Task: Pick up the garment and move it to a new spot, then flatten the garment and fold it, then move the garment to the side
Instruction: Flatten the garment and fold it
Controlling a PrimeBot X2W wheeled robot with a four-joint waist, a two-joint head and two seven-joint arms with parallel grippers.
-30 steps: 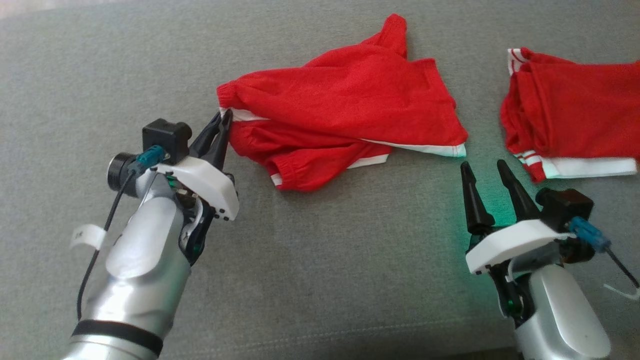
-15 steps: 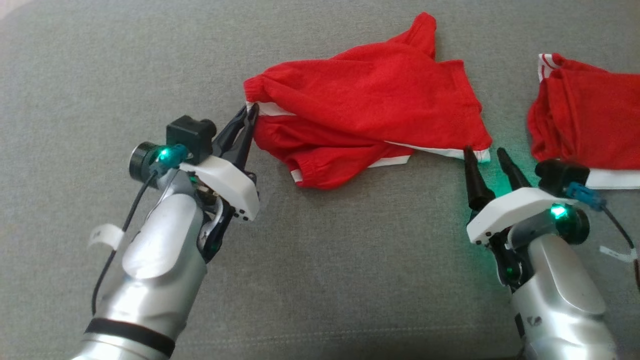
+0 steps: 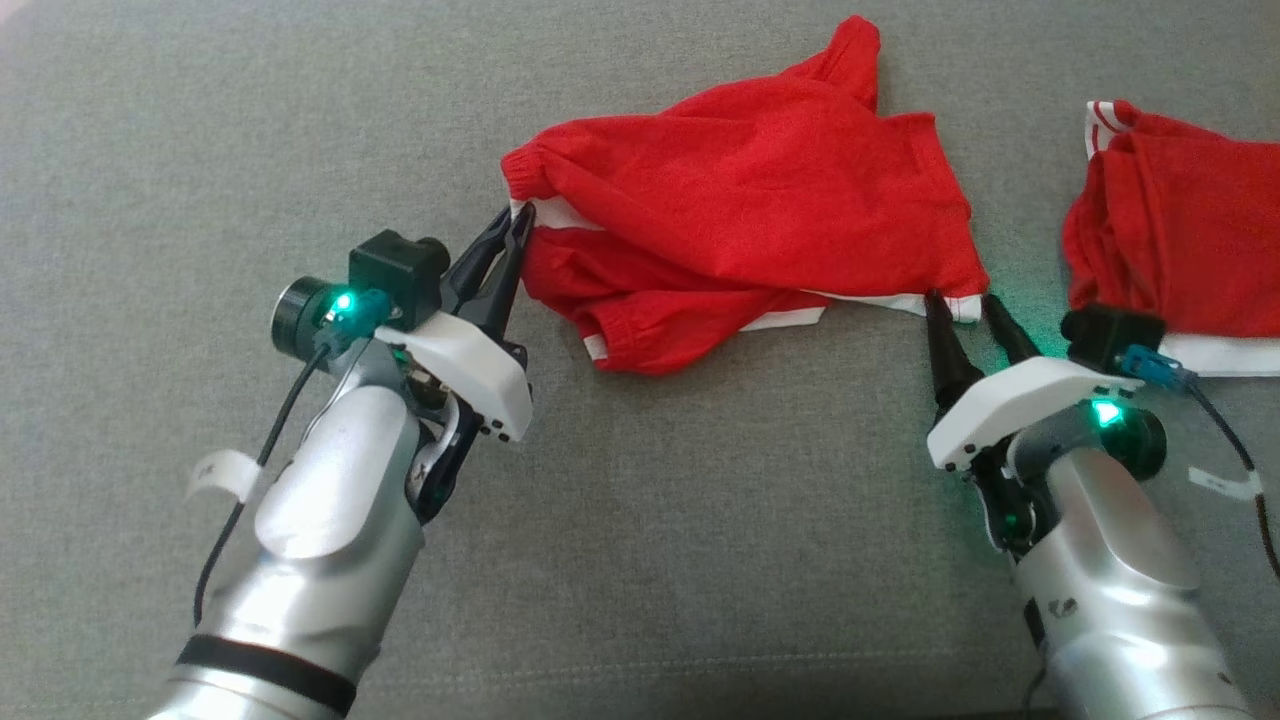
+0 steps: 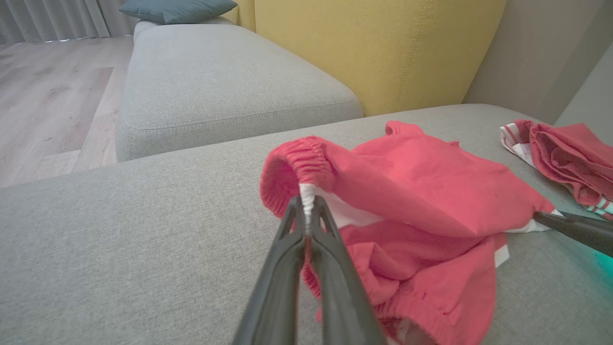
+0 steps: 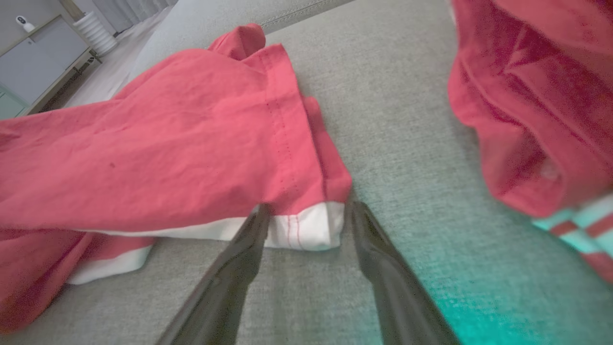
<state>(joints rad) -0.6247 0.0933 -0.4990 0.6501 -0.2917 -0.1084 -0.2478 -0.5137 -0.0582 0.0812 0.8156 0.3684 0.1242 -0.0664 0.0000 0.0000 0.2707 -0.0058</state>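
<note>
Garment (image 3: 760,180) (hem) within right end effector (image 3: 962,298)

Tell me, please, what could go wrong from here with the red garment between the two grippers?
1. The left gripper pinches only a thin white edge of the red garment; a pull may slip it out.
2. The open right gripper straddles the white hem corner; closing may catch only some layers.
3. The second red garment lies close beside that gripper and may get dragged.
</note>
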